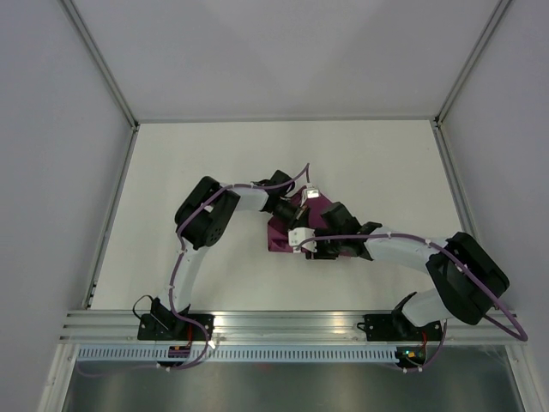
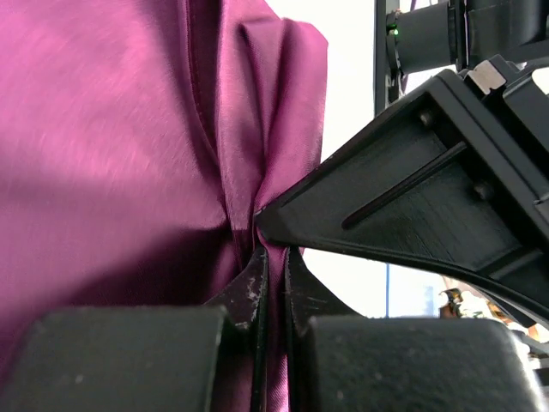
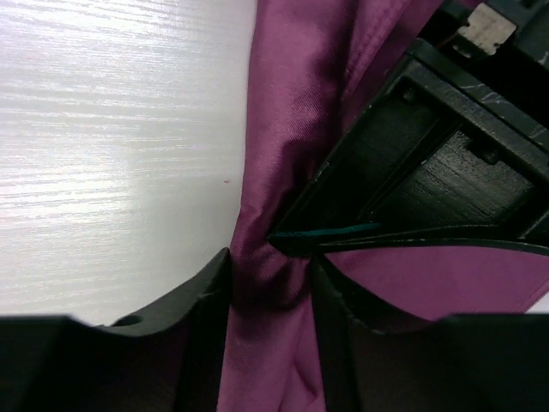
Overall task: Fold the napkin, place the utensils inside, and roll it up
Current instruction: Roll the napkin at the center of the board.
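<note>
So the left pincer (image 2: 273, 257) was clamped almost flat on a thin fold of the napkin (image 2: 111, 154). The cloth sat bunched up around the middle of the table (image 1: 214, 163), mostly hidden from above. The right pincer (image 3: 270, 266) was still closing on a gathered wad of it too, narrow gap, tip right up against the left one's.

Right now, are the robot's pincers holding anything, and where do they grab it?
Yes, the napkin. The left pincer is shut on a bunched fold, and the right pincer is still closing on bunched cloth right next to it.
</note>
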`<state>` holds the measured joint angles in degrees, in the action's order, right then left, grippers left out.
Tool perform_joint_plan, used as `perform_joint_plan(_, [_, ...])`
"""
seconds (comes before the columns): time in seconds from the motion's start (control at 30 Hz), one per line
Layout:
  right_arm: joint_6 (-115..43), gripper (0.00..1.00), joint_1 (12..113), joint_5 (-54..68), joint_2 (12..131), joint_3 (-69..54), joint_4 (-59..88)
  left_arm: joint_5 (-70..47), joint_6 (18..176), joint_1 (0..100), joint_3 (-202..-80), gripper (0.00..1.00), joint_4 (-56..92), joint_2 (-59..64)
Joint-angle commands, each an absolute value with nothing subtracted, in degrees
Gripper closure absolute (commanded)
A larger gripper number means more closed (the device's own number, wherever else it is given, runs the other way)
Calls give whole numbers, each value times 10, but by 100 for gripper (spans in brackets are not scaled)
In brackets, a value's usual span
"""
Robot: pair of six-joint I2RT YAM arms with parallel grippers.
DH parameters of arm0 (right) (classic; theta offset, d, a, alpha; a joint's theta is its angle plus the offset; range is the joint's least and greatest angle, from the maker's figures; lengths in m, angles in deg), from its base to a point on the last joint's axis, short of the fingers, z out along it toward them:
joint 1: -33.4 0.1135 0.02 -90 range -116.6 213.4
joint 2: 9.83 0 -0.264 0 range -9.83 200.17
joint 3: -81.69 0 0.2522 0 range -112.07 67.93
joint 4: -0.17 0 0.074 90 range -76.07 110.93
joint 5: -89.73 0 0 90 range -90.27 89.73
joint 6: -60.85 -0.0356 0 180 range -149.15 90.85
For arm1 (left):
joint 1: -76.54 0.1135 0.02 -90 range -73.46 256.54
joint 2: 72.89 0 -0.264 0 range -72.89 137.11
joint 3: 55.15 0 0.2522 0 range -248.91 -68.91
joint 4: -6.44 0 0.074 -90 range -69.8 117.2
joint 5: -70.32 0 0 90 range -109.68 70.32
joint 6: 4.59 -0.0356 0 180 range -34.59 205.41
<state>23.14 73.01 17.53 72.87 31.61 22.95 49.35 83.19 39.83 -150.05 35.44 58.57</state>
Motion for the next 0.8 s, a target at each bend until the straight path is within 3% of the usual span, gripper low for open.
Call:
perform_joint_plan(0.0, [238, 60, 738, 144, 764, 319, 231, 445, 815, 395, -1502, 98, 386, 619])
perform_joint_plan(0.13, [243, 76, 737, 146, 783, 306, 265, 448, 805, 399, -1513, 97, 405, 619])
perform_joint_plan(0.27, [241, 87, 737, 160, 810, 267, 321, 440, 803, 404, -1523, 79, 413, 597])
perform_joint_plan(0.37, [235, 89, 737, 180, 839, 236, 378, 414, 814, 412, -1532, 67, 412, 569])
perform_joint_plan(0.47, [222, 89, 733, 194, 868, 208, 418, 371, 827, 416, -1538, 62, 409, 541])
perform_joint_plan(0.77, [176, 90, 701, 265, 937, 101, 545, 163, 937, 459, -1532, 58, 353, 424])
